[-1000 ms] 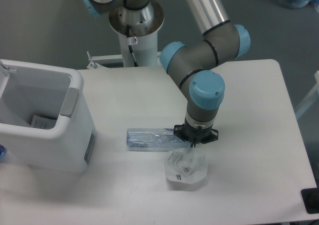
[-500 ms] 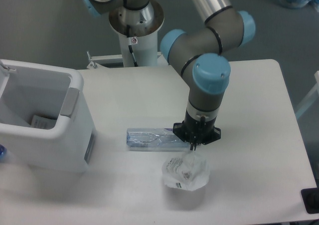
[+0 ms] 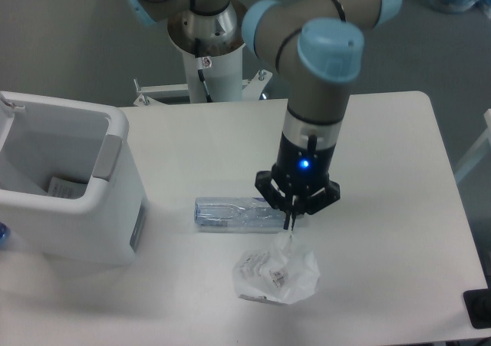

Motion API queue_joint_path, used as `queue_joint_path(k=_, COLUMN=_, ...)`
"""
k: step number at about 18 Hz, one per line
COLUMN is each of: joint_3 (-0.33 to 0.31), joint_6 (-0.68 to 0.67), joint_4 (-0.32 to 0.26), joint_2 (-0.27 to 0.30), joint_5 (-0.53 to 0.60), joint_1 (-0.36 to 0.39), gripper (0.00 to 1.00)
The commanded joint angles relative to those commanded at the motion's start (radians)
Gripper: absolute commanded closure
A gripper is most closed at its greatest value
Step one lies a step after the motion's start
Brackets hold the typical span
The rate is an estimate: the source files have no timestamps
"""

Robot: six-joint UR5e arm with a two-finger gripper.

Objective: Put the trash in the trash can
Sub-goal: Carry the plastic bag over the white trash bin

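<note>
My gripper (image 3: 290,225) is shut on the top edge of the crumpled white-translucent wrapper (image 3: 276,275), which hangs below it, lifted above the table near the front. The clear flattened plastic bottle (image 3: 238,214) with a bluish label lies on its side on the table, just left of and behind the gripper. The white boxy trash can (image 3: 69,185) with a grey side panel stands at the left edge of the table, well to the left of the gripper.
A small piece of paper (image 3: 65,187) lies inside the trash can. The arm's base column (image 3: 207,62) stands behind the table's far edge. A dark object (image 3: 479,308) sits at the front right corner.
The gripper has risen and shifted slightly left with the wrapper, which has come off the table and hangs from the fingers. The bottle has not moved.
</note>
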Motion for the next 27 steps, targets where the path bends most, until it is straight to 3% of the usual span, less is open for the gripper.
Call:
queue_joint_path(k=4, joint_3=-0.003, joint_6=-0.002, joint_4=-0.005, joint_2=0.075, joint_5=-0.070, joint_1=-0.032, gripper=1.00)
queue_joint_path(k=9, joint_3=-0.051, joint_6=0.000, joint_4=-0.006, joint_2=0.178, joint_5=-0.107, joint_1=-0.060, gripper=1.00)
queue_joint_path(k=14, joint_3=-0.069, joint_6=-0.002, joint_4=-0.029, joint_2=0.201, joint_5=-0.109, joint_1=-0.129, gripper=1.00)
queue_joint_path(k=19, joint_3=-0.080, joint_6=-0.003, joint_4=-0.146, joint_2=0.235, joint_5=-0.111, joint_1=-0.196, gripper=1.00)
queue_joint_path(k=27, joint_3=-0.149, joint_6=-0.003, joint_4=-0.144, joint_2=0.284, joint_5=-0.132, joint_1=-0.230, gripper=1.00)
